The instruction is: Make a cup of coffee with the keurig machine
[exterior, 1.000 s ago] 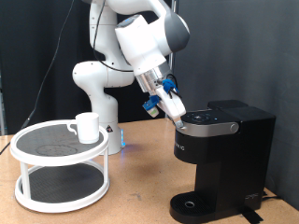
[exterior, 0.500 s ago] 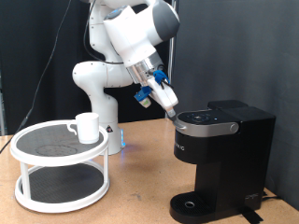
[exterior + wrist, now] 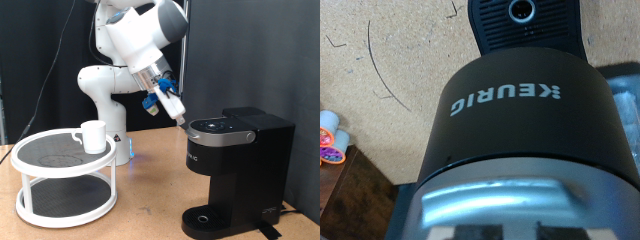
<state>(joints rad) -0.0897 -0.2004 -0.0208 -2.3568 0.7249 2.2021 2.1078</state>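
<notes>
Black curtain hangs behind a pale wooden surface (image 3: 150, 190) that carries everything. At the exterior view's right stands the keurig machine (image 3: 235, 170), its rounded lid down, its silver-ringed top facing up and the round drip tray (image 3: 207, 218) at its base bare. The wrist view looks down over the same lid, where the brand name reads upside down, with the tray beyond it. The cup (image 3: 93, 136) sits well apart from the machine, on the upper tier of a white two-tier round rack (image 3: 65, 180) at the exterior view's left. The pincer (image 3: 181, 118) hangs tilted just above the lid's nearer edge, on the side towards the rack; whether its fingers are apart or closed cannot be told, and nothing shows between them.
</notes>
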